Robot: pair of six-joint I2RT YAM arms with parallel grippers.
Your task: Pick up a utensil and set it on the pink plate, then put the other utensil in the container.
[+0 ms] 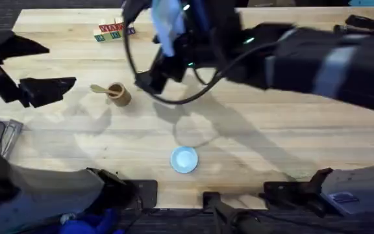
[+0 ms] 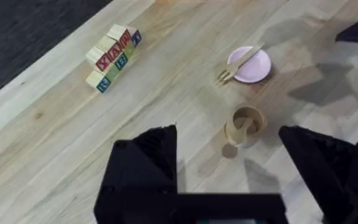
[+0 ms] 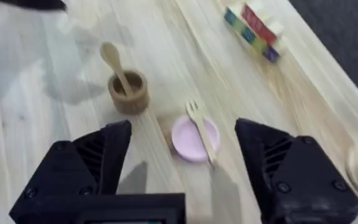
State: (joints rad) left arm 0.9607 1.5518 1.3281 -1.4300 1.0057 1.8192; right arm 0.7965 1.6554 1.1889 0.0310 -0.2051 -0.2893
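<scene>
Right, from my console I see both grippers with jaws spread and holding nothing: the left gripper (image 2: 229,171) and the right gripper (image 3: 182,165) each hang above the table (image 1: 271,149). The fork (image 3: 200,130) lies across the pink plate (image 3: 194,138), tines past its rim. The spoon (image 3: 116,66) stands tilted in the container (image 3: 128,91), near the plate.
</scene>
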